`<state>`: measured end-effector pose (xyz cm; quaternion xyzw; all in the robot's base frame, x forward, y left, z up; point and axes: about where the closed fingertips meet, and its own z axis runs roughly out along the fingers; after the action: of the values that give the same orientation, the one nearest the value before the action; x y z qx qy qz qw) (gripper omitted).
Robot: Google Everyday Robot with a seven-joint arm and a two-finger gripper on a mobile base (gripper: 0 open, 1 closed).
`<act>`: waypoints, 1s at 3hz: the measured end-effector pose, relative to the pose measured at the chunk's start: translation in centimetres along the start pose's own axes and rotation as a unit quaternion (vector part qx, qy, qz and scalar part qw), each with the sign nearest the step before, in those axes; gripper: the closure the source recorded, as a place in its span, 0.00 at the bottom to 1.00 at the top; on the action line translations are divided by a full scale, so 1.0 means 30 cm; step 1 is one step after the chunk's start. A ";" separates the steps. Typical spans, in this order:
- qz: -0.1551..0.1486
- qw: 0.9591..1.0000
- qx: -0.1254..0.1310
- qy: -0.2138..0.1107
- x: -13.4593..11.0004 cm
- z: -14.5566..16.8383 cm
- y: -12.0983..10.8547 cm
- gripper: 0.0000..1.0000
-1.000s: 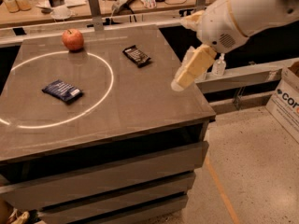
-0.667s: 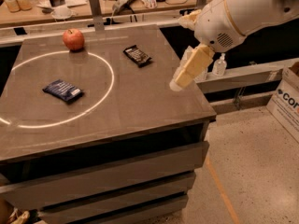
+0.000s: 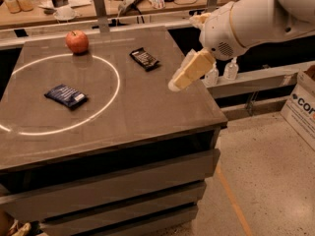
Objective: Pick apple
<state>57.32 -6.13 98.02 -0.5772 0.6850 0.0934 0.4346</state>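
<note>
Gripper (image 3: 175, 84) over table (image 3: 147, 112) right edge, open and empty; apple (image 3: 77, 42) well apart, far left.

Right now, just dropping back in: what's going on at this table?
The robot's arm reaches in from the right. Its gripper hovers over the right edge of the table with nothing in it. The apple sits untouched at the far left, on the rim of a white ring of light, well away from the gripper. A blue packet lies flat inside the ring. A dark packet lies just outside it, between apple and gripper. The pick has not begun.
</note>
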 end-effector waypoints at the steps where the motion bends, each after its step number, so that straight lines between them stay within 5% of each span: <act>1: 0.019 0.998 0.034 -0.051 -0.004 0.100 -0.118 0.00; 3: 0.087 0.986 0.020 -0.141 -0.010 0.421 -0.313 0.00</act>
<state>71.65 -0.93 94.09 -0.4871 0.6666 0.1973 0.5286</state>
